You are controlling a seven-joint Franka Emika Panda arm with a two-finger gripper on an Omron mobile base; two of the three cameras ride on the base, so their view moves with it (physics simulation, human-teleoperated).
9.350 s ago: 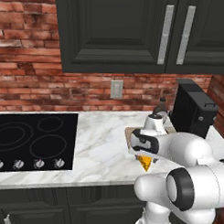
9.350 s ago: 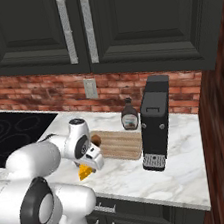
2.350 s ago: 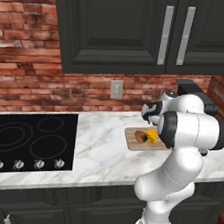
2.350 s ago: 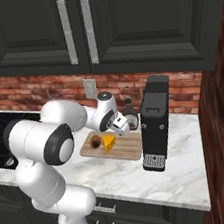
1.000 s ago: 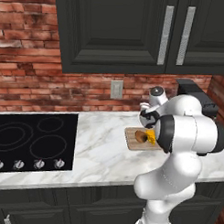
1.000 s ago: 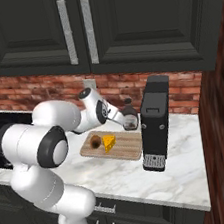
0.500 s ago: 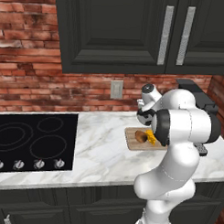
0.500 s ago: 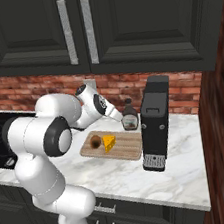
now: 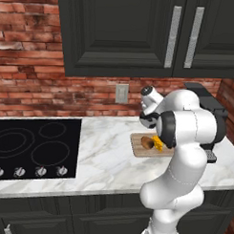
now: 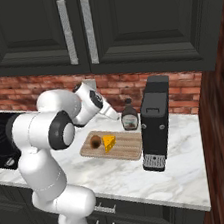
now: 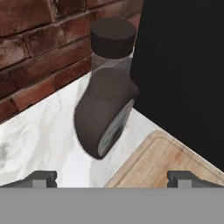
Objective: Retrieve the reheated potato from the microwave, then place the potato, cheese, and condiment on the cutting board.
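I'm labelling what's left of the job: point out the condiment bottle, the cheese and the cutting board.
condiment bottle (image 11: 107, 116): hand view, on its dark body below the neck.
cheese (image 10: 109, 143): right base view, on the wedge's yellow face.
cutting board (image 10: 129, 147): right base view, on bare wood right of the cheese.

The cutting board (image 10: 120, 150) lies on the counter (image 10: 184, 177); on it the potato (image 10: 95, 141) sits left of the cheese (image 10: 109, 143); behind it stands the bottle (image 10: 129, 118); right, the coffee machine (image 10: 155, 123).

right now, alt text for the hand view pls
A dark condiment bottle stands on the marble counter against a brick wall, framed by the open claw. A cutting board corner lies at lower right, beside a black coffee machine.
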